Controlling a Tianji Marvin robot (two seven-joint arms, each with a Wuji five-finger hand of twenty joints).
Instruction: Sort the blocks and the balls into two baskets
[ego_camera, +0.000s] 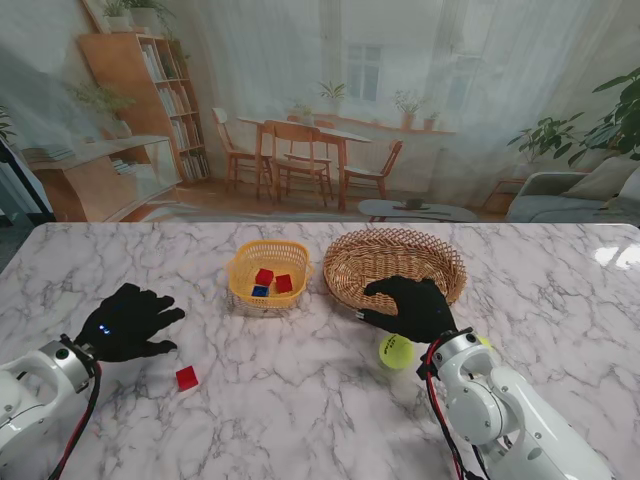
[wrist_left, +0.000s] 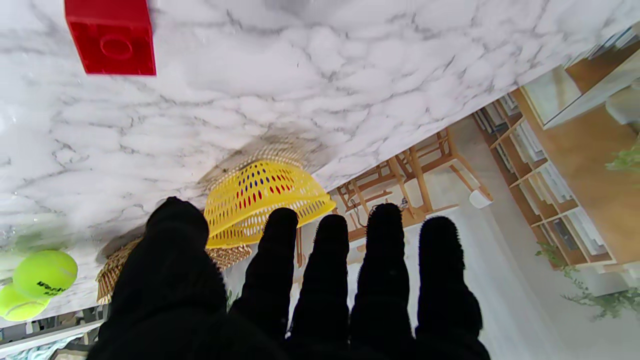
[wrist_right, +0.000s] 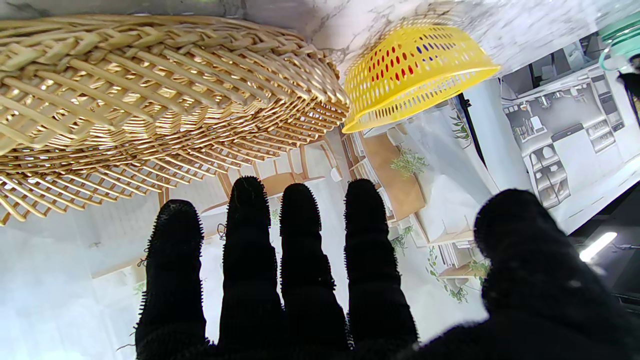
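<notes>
1. left hand: open, fingers spread, holding nothing. it hovers over the marble table on my left side, palm down.
2. right hand: open and empty, fingers straight in its wrist view. it sits at the near rim of the wicker basket, fingers reaching over that rim.
3. loose red block: lies on the table nearer to me than the left hand and slightly to its right, apart from it. a round stud shows on its upper face in the left wrist view.
4. yellow basket: stands just left of the wicker basket and holds two red blocks and one blue one. the wicker basket shows no contents that i can make out.
5. tennis ball: rests on the table just nearer to me than the right hand, close against the wrist. the left wrist view shows a second ball beside the first.
6. handling, judged: the block looks rigid, light, smooth plastic; pinch it across two opposite flat sides, thumb against fingers. the balls look light, felted and slightly yielding, not slippery but prone to roll; cup one from above with fingers round its widest part.
7. orientation: the block is near-cubic, no real long axis, stud face up, edges slightly turned against the table edge. the balls have no axis.
8. status, judged: one block and two balls remain unsorted.
</notes>
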